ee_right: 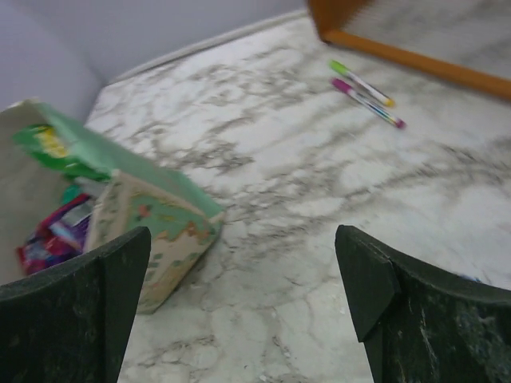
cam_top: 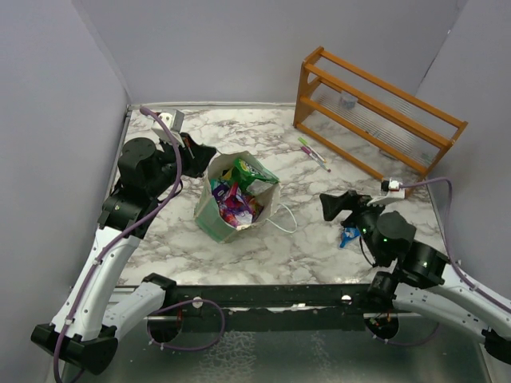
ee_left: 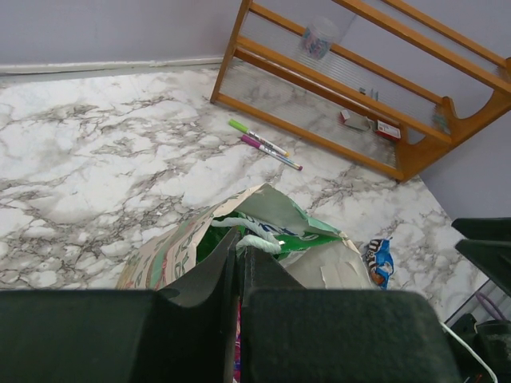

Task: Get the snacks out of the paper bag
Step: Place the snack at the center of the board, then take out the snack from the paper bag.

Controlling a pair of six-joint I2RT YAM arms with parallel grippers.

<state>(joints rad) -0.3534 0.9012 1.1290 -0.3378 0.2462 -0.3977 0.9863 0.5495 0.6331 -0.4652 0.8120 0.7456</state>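
The mint-green paper bag (cam_top: 209, 209) stands open at the table's middle left. Inside lie snacks: a green packet (cam_top: 252, 171) at the far rim and purple and red packets (cam_top: 236, 206) below it. My left gripper (cam_top: 204, 152) is shut on the bag's far-left rim, pinching the white cord handle (ee_left: 259, 238) at the fingertips (ee_left: 239, 243). One blue packet (cam_top: 349, 236) lies on the table to the right of the bag, also seen as the blue packet (ee_left: 378, 260). My right gripper (cam_top: 329, 206) hovers just beyond that packet, open and holding nothing, and faces the bag (ee_right: 152, 219).
A wooden rack (cam_top: 375, 112) stands at the back right. Two pens (cam_top: 314, 152) lie in front of it. The bag's other cord handle (cam_top: 283, 219) trails onto the marble towards the right gripper. Grey walls close in the left, back and right sides.
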